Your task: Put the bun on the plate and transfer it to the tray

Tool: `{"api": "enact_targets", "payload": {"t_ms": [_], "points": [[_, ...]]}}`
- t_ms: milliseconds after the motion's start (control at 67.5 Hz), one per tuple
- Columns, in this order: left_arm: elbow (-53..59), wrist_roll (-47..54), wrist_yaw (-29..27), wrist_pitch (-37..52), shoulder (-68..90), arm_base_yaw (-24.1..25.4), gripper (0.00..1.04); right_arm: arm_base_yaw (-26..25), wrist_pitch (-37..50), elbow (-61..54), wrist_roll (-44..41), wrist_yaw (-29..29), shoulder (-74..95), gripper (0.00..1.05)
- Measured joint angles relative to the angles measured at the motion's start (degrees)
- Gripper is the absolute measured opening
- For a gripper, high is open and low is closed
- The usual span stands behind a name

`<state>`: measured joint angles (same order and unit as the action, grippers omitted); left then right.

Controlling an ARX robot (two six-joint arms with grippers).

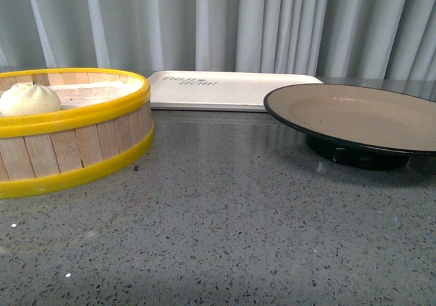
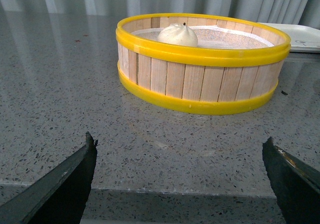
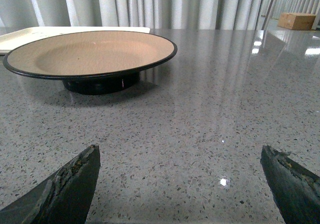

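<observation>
An off-white bun [image 1: 28,99] [image 2: 178,35] sits inside a yellow-rimmed wooden steamer basket [image 1: 75,146] [image 2: 200,79] at the left. To the right stands the tan plate [image 1: 354,115] [image 3: 90,54] with its thin black rim and black foot, nothing on it. Behind both lies the cream-white tray [image 1: 225,89] [image 2: 300,37] [image 3: 30,33] with dark lettering. My left gripper [image 2: 179,143] is open over the near table edge, well short of the basket. My right gripper [image 3: 180,151] is open over bare table, short of the plate. Neither arm shows in the front view.
The grey speckled tabletop [image 1: 231,224] stretches between basket and plate. Grey curtains [image 1: 272,20] hang behind the table. A cardboard box [image 3: 297,20] stands far off past the plate in the right wrist view.
</observation>
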<state>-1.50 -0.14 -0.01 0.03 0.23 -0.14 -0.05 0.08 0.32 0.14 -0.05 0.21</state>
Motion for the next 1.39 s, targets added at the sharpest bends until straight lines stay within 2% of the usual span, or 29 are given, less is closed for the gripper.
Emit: {"api": "enact_targets", "payload": {"t_ms": [934,1052,1112,1186,1275,1393], "points": [[-0.1,-0.1,0.2,-0.1,0.1,0.0,0.98,0.0,0.0,0.0,0.0,0.0,0.0,0.96],[-8.8,-3.1,9.8,-20.2,13.0,4.0,0.98,0.0,0.0,0.0,0.0,-0.1,0.0,0.96],[-12.0,-3.7,11.3,-24.5,18.8,5.9,0.98,0.0,0.0,0.0,0.0,0.0,0.0,0.96],[-14.8,-3.7,13.5,-23.5,23.0,8.3,0.98,0.0,0.0,0.0,0.0,0.0,0.0,0.96],[-20.0,-3.7,14.2,-18.5,28.1,11.0,0.98,0.0,0.0,0.0,0.0,0.0,0.0,0.96],[-28.5,-3.7,12.4,-11.4,36.5,11.2,0.98,0.0,0.0,0.0,0.0,0.0,0.0,0.96]]}}
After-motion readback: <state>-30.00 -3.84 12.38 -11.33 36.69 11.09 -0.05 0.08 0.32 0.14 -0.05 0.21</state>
